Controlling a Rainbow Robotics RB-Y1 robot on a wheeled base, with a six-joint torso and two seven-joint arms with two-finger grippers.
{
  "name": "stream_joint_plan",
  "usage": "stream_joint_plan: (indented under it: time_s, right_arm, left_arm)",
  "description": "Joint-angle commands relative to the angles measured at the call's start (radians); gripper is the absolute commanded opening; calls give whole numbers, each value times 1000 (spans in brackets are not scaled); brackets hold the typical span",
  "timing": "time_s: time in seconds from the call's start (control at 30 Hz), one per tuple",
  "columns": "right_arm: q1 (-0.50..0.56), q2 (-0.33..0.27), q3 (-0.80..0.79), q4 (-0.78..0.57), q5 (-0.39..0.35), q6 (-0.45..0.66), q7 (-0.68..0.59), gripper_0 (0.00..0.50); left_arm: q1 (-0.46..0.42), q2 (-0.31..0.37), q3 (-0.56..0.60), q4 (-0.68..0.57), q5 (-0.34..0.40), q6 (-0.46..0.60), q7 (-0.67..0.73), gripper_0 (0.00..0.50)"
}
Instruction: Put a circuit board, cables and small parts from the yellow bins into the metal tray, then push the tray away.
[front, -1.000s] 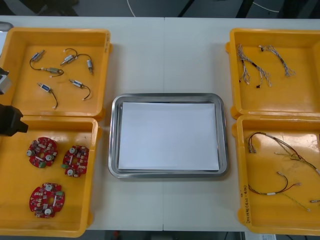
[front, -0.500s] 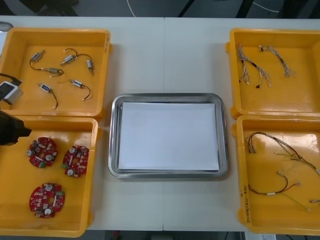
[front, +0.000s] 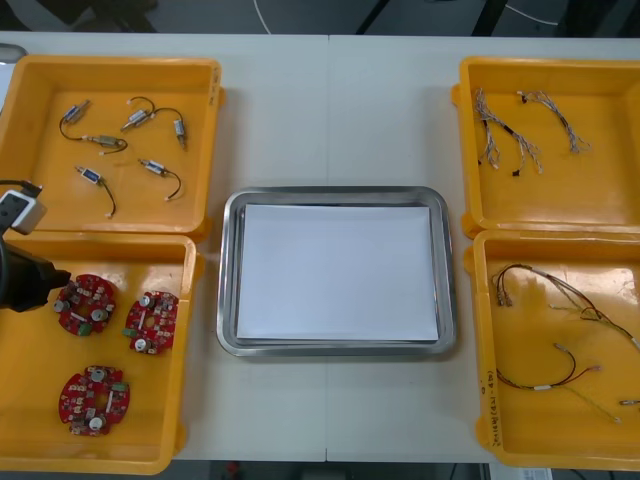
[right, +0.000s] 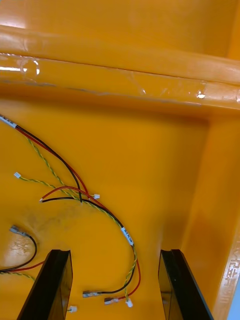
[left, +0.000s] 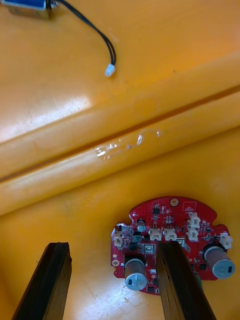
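Note:
Three round red circuit boards lie in the near-left yellow bin (front: 30, 420); the farthest one (front: 85, 303) is right beside my left gripper (front: 45, 280) at the bin's left side. In the left wrist view that gripper (left: 112, 250) is open above this circuit board (left: 170, 235), with one finger (left: 177, 280) over the board's middle. My right gripper (right: 115, 255) is open low over the near-right bin (right: 120, 65), with a red and yellow cable (right: 127, 240) between its fingers. The metal tray (front: 228, 270), white inside, sits at the table's centre.
The far-left bin (front: 110, 68) holds several small metal parts (front: 150, 165) with black leads. In the far-right bin (front: 550, 70) lie twisted cables (front: 495, 135). Red, yellow and black cables (front: 545, 290) spread across the near-right bin (front: 485, 400).
My left gripper has moved nearer and slightly right, from the bins' shared wall to the farthest circuit board. Nothing else has moved.

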Motion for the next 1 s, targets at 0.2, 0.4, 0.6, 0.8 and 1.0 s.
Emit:
stream_joint_plan:
  time_s: [0.2, 0.4, 0.6, 0.8, 1.0]
  right_arm:
    - [51, -83, 88, 74, -9, -73, 22, 500]
    - [54, -83, 99, 137, -32, -113, 46, 500]
    - [54, -85, 127, 201, -37, -174, 66, 500]
    - [54, -85, 162, 255, -40, -234, 77, 500]
    - [60, -83, 188, 283, -40, -263, 82, 500]
  left_arm:
    - [59, 51, -61, 60, 13, -84, -131, 500]
    - [79, 54, -76, 63, 15, -96, -137, 500]
    - [85, 55, -108, 106, 15, -162, -143, 500]
    - [85, 55, -117, 117, 18, -180, -151, 500]
    - [85, 57, -117, 117, 21, -180, -155, 500]
